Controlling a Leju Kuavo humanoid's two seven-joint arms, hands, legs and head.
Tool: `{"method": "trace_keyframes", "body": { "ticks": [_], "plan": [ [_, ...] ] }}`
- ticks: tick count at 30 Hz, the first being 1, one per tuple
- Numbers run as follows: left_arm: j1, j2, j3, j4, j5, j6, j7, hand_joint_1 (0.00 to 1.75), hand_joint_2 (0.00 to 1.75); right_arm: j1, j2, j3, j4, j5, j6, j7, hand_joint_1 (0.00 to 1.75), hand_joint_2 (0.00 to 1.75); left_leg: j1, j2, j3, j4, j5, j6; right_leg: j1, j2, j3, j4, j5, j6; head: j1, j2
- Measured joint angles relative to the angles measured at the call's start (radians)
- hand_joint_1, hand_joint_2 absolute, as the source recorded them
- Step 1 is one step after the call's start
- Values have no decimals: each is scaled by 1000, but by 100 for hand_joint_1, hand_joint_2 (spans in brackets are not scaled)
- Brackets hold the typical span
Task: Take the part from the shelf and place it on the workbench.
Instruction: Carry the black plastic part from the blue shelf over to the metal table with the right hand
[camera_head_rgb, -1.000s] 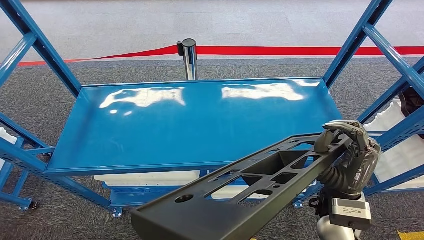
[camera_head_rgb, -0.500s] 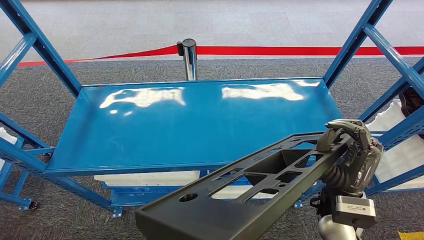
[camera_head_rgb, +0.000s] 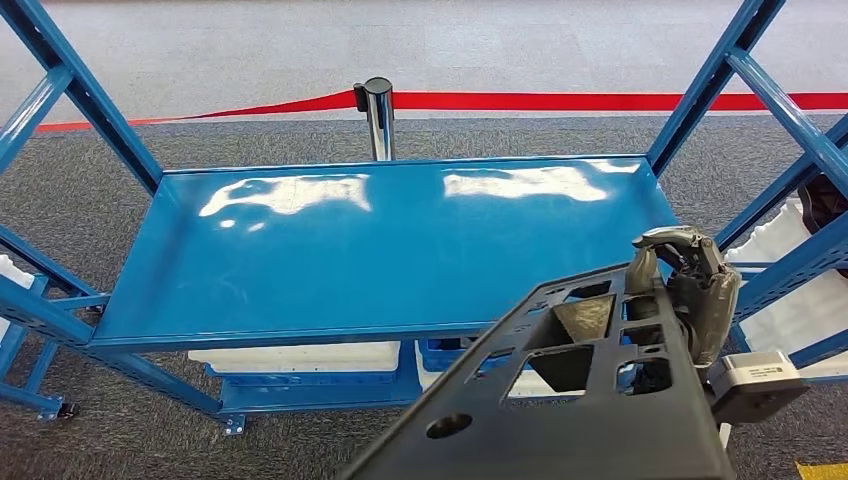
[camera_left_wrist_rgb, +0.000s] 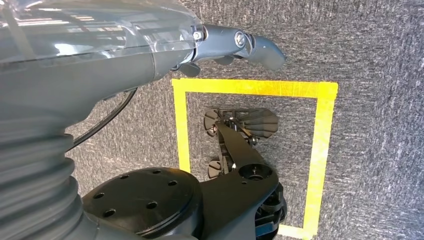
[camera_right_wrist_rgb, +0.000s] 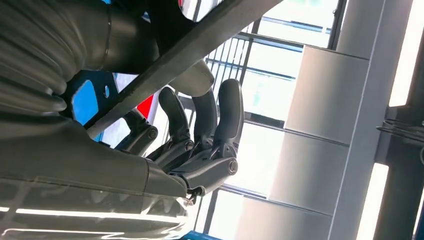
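Glossy blue shelf (camera_head_rgb: 300, 270) stands on grey carpet (camera_head_rgb: 100, 190).

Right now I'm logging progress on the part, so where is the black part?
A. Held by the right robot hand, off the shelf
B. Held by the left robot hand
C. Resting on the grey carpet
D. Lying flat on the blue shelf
A: the right robot hand grips the far end of the black part, which hangs in front of the blue shelf, whose top is bare.
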Motion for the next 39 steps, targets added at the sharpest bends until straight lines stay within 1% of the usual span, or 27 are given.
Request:
{"method": "trace_keyframes", "body": {
  "ticks": [10,25,39],
  "plan": [
    [0,0,12,0,-6,-2,-1,0,175,-4,0,-24,20,-29,29,-1,175,175,0,0,0,0,0,0,0,0,0,0,0,0,0,0],
    [0,0,13,0,-18,-12,-15,0,175,-4,1,-29,25,-22,38,-2,175,175,0,0,0,0,0,0,0,0,0,0,0,0,0,0],
    [0,0,14,0,-16,-3,-8,0,175,-1,4,-43,25,-16,40,-5,175,175,0,0,0,0,0,0,0,0,0,0,0,0,0,0]
  ]
}}
